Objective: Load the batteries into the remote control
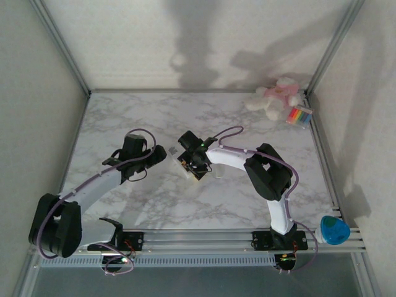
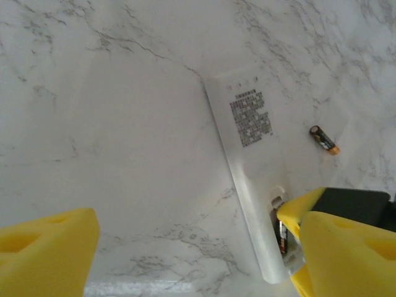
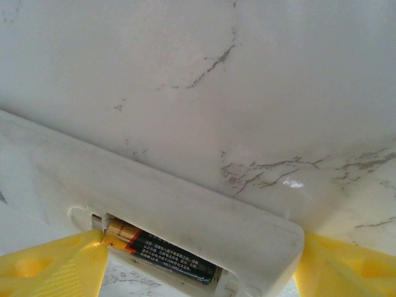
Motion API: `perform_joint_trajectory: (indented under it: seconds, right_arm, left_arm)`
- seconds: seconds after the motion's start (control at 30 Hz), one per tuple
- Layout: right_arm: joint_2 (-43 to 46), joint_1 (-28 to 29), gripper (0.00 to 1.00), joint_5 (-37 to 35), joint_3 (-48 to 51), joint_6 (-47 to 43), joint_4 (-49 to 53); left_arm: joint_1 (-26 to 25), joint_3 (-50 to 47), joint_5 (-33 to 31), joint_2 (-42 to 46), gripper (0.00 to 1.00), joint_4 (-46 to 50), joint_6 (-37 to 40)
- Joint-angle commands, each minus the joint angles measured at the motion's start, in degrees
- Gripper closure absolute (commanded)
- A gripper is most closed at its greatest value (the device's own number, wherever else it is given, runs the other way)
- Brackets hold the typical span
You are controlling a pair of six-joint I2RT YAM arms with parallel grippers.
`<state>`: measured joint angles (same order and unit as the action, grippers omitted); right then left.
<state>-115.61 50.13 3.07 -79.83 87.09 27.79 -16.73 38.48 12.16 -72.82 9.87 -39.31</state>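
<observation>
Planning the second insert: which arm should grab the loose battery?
Left, probably. The left tool hovers open and free, loose battery in its view; the right tool straddles the remote control's compartment end.

Soft light from above and the near side fills the top external view, throwing broad, fuzzy shadows up the back wall (image 1: 198, 55) and leaving the frame slightly hazy. Both wrist views are bright and a little washed out over the pale worktop (image 2: 111, 111), with one small glint of glare in the right wrist view. The yellow fingers (image 3: 55, 266) at the bottom edges are blurred, while the battery (image 3: 164, 252) label stays fairly sharp.
</observation>
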Motion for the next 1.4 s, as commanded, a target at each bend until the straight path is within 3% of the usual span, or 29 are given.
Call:
perform_joint_trajectory:
  seconds: [0.0, 0.1, 0.13, 0.23, 0.57, 1.37]
  right_arm:
    - [-2.2, 1.2, 0.23, 4.1, -0.1, -1.3, 2.5]
    - [-2.2, 1.1, 0.22, 3.8, -0.6, -2.1, 2.7]
    - [-2.2, 1.1, 0.22, 3.8, -0.7, -2.3, 2.7]
    - [-2.4, 1.2, 0.22, 4.0, -1.1, -2.9, 2.8]
    - [-2.9, 1.2, 0.22, 5.0, -2.4, -5.1, 3.7]
    - [-6.4, 1.2, 0.22, 8.8, -3.6, -7.6, 5.5]
  left_arm:
    - [1.1, 1.4, 1.4, -3.8, 0.38, -2.4, -1.8]
    - [2.0, 2.9, 3.6, -8.9, 0.70, -4.7, -2.9]
    - [2.1, 3.6, 4.0, -10.7, 0.75, -5.1, -3.2]
    - [2.2, 5.7, 4.4, -16.0, 0.79, -6.1, -3.7]
    - [2.2, 11.3, 5.7, -26.0, 0.81, -8.4, -4.5]
    - [2.1, 14.2, 6.3, -29.7, 0.80, -9.0, -4.5]
